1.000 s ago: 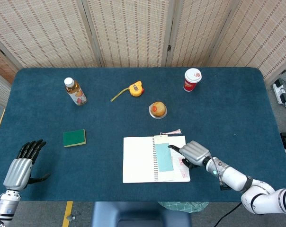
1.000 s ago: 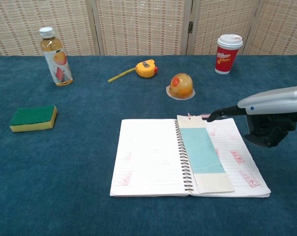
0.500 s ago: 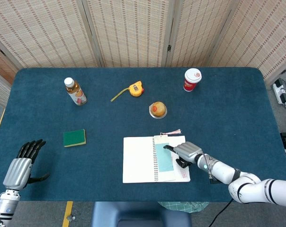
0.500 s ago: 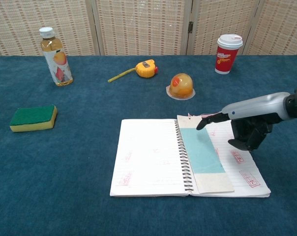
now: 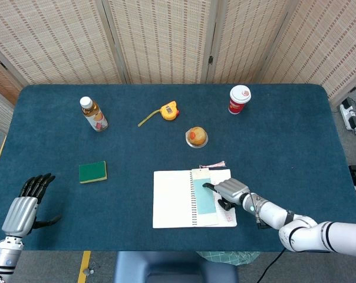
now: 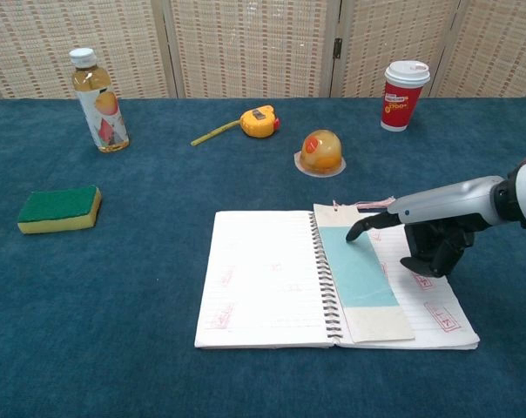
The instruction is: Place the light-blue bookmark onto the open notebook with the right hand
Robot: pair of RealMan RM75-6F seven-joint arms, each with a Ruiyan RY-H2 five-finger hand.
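While the long light-blue paper bookmark point(image 6: 359, 276) lies on the open white spiral notebook point(image 6: 263, 279), the right hand point(image 6: 424, 235) hovers beside it, empty, fingers apart.

No wording comes through clearly anywhere. The red cup point(image 6: 406, 94) near the table's far right edge carries pale lettering too small to read, the bottle point(image 6: 97, 100) at the far left shows only a picture label, and the notebook point(image 6: 267, 279) bears blurred red stamps.
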